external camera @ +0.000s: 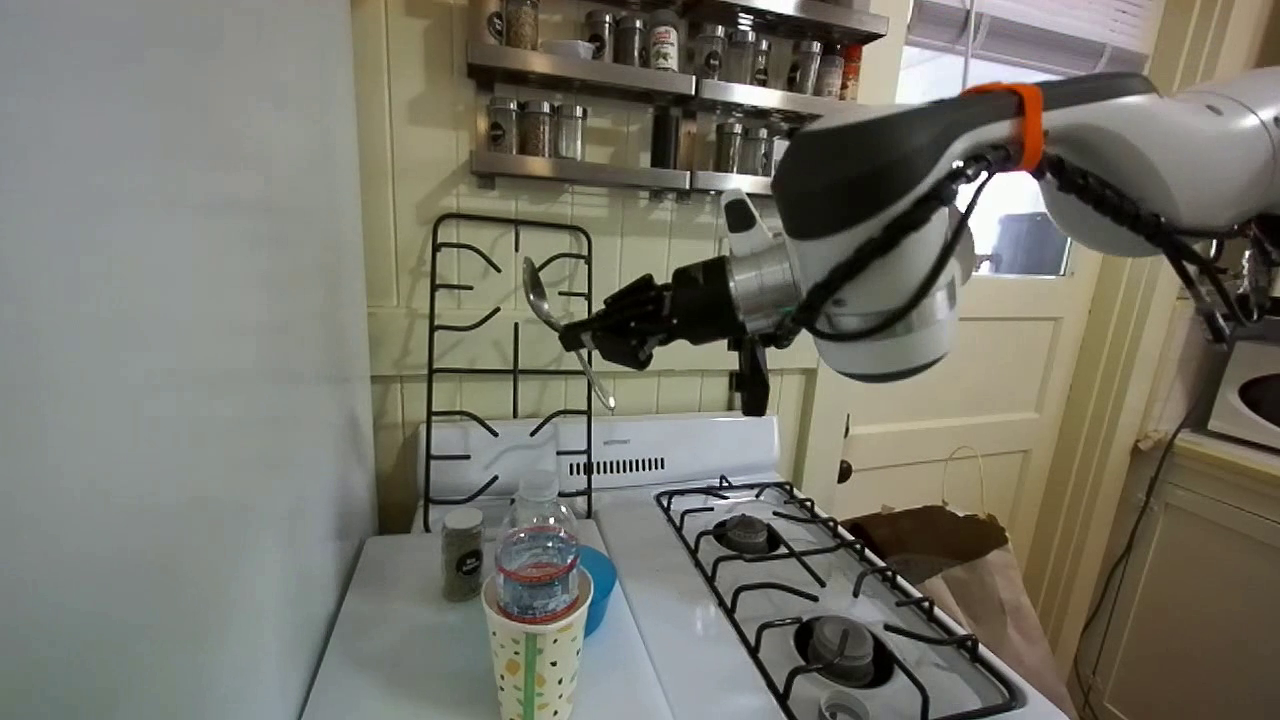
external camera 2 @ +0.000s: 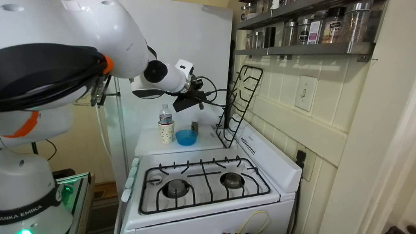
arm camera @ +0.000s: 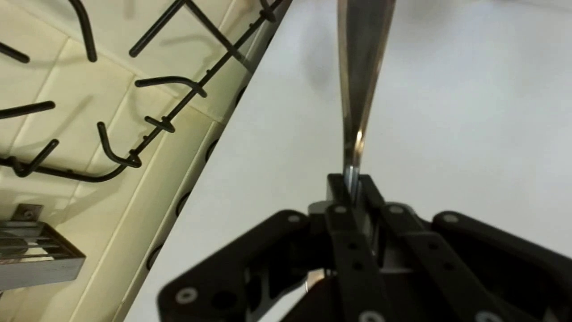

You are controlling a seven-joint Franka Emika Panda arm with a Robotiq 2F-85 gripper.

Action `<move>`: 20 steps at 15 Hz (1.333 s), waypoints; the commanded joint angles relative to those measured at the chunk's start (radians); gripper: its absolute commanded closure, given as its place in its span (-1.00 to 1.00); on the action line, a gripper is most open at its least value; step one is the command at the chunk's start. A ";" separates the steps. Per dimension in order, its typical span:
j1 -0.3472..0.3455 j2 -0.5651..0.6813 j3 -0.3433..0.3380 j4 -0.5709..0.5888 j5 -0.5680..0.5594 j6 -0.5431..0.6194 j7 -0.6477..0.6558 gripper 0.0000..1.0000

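Pinching a spoon [external camera: 538,293] aloft near frame centre, my claw [external camera: 573,337] is apparently serving a carrying step; the next move is likely demanding steadiness.

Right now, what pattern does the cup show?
The cup is cream with green and yellow-orange flecks and a green stripe, clearest in an exterior view.

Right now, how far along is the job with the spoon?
Done: the spoon looks picked up, raised above the white surface. In hand: the fingers are closed on it. Left: probably putting it down and letting go, since it hangs in the air, higher than the blue bowl.
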 commanded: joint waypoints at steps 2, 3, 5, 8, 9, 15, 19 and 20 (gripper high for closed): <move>-0.083 -0.060 -0.095 -0.147 -0.324 0.085 0.269 0.95; -0.066 -0.053 -0.112 -0.103 -0.386 0.045 0.320 0.81; -0.076 -0.063 -0.141 -0.129 -0.439 0.058 0.362 0.95; -0.085 -0.034 -0.182 -0.119 -0.585 0.050 0.464 0.95; -0.099 -0.018 -0.197 -0.128 -0.632 0.056 0.505 0.95; -0.189 0.067 -0.276 -0.125 -0.879 0.035 0.738 0.95; -0.259 0.170 -0.309 -0.121 -1.070 -0.001 0.873 0.95; -0.287 0.208 -0.289 -0.131 -1.059 -0.043 0.844 0.95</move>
